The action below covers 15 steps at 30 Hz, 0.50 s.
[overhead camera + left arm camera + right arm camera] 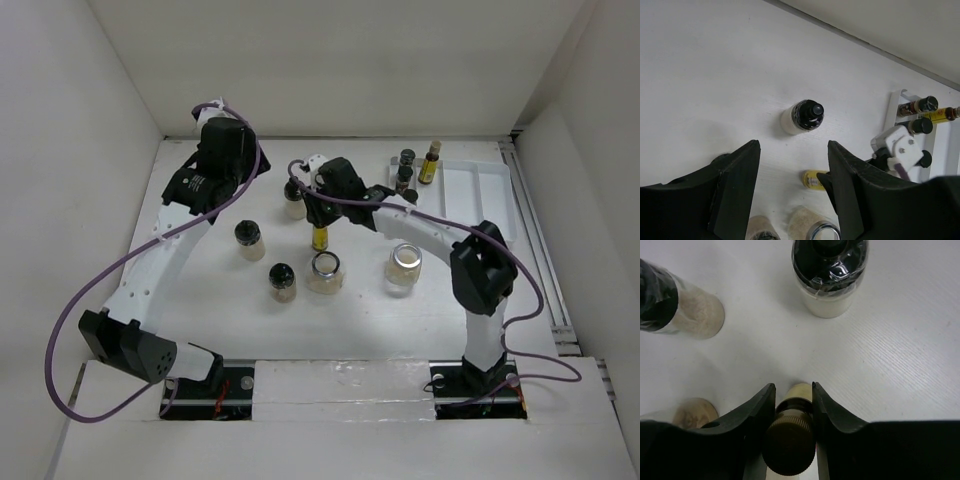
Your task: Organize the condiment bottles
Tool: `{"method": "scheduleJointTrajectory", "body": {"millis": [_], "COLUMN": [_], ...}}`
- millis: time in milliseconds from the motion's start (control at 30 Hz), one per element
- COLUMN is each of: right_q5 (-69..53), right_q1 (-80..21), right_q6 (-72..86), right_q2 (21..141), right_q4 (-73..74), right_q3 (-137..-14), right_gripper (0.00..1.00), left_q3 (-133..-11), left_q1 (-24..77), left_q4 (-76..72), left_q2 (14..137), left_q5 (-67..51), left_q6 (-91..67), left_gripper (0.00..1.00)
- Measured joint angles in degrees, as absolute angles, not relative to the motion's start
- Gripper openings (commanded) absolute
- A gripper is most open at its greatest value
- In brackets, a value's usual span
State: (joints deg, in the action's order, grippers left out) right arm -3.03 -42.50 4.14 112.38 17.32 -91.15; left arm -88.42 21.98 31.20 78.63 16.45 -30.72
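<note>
My right gripper (pixel 320 212) (pixel 793 390) is shut on the neck of a slim amber yellow-labelled bottle (pixel 320 238) (pixel 790 440), upright at mid-table. It also shows in the left wrist view (pixel 812 178). A cream-filled black-capped bottle (pixel 295 203) (pixel 829 280) (pixel 801 116) stands just beyond it. Two dark-capped spice jars (pixel 249 240) (pixel 282 282) stand to the left; one shows in the right wrist view (pixel 685 307). Two silver-lidded jars (pixel 325 272) (pixel 404 268) stand nearer. My left gripper (pixel 222 150) (pixel 794 150) is open and empty, raised at the far left.
A white compartmented tray (pixel 480 195) lies at the far right. Three dark-capped bottles (pixel 407 160) (pixel 403 180) and an amber bottle (pixel 430 162) stand at its left end. White walls enclose the table on three sides.
</note>
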Motion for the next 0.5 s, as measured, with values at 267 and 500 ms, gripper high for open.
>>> {"method": "scheduleJointTrajectory", "body": {"millis": [267,500], "right_q5": [-3.01,0.27], "right_q1": [-31.94,-9.93], "right_q6": [5.69,4.99], "right_q2": [94.39,80.49], "right_q4": [19.18,15.92], "right_q3": [-90.61,-85.17], "right_gripper": [0.11,0.09], "left_q3": [-88.07,-85.78], "left_q1": [21.96,21.96], "left_q4": [30.33,29.17], "left_q2": [78.56,78.59], "left_q5": [12.47,8.27], "left_q6": [-30.33,-30.02], "left_gripper": [0.52,0.52]}}
